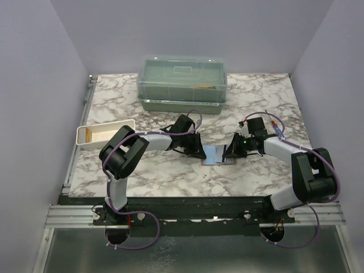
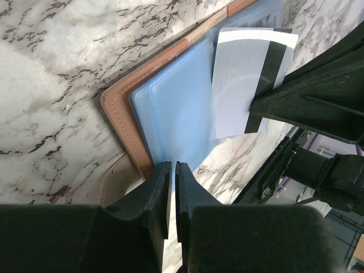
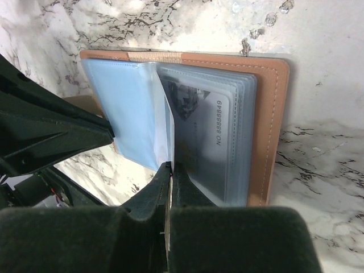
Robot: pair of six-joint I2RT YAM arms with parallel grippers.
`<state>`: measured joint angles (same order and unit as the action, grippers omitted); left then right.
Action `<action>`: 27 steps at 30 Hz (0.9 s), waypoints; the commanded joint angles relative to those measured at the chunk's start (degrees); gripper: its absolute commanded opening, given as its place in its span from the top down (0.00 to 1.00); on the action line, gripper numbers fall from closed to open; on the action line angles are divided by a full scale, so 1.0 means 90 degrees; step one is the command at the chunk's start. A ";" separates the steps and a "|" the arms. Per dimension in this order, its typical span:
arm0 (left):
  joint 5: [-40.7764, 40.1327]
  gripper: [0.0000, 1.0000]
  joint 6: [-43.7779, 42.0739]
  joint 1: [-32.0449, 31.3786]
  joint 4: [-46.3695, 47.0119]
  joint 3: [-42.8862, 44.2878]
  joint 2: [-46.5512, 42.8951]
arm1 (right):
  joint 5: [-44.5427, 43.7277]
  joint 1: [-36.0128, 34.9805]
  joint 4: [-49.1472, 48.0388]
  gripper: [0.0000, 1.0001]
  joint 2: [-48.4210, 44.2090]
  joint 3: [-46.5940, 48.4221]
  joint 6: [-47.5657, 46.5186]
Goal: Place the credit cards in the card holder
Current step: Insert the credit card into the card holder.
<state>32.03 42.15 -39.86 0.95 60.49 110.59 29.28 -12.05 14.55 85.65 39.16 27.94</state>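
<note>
Card holder (image 1: 218,155) is being observed lying open on the bench (image 1: 170,176), brown cover down, with the blue leaf (image 2: 176,108) and clear sleeves (image 3: 242,142) facing up.

Left pincer (image 2: 173,170) is being positioned at the holder's left edge, over the border of the blue leaf. Its jaws are nearly together with a narrow slit between them. Whether the leaf is being gripped cannot be told.

Right pincer (image 3: 170,170) is being positioned at the holder's right side, jaws pressed together. It appears to be pinching a pale credit card (image 2: 244,79) with a dark stripe by one edge. That card is being offered at a tilt above the holder's fold and is not yet seated in a pocket.

Progress, as judged:
- One printed card (image 3: 207,131) is already being carried inside the clear sleeves.
- The pinched card is being judged as mid-insertion.

Not resolved:
- Cards deeper in the sleeve stack cannot be counted.
- Whether further cards are waiting cannot be told.
- From overhead, the holder is being partly covered by both pincers.
- The tan item in the white tray (image 1: 108,132), well to the holder's left, is too small to identify.
- The contents of the green lidded box (image 1: 182,79), well beyond the holder, are blurred.
</note>
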 commanded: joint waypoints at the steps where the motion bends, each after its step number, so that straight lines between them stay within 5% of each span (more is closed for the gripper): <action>1: -0.0277 0.86 -0.0113 0.0007 -0.0064 -0.0119 0.0110 | 0.0132 -0.0047 0.0180 1.00 0.0057 -0.0017 -0.0184; 27: -0.0250 0.86 -0.0138 0.0017 -0.0067 -0.0101 0.0073 | 0.0738 -0.0044 0.0663 0.99 0.1169 0.0585 -0.0480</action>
<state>31.99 42.15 -39.86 1.13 60.34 110.59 36.53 -12.01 16.75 92.84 43.20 26.46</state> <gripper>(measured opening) 0.137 0.006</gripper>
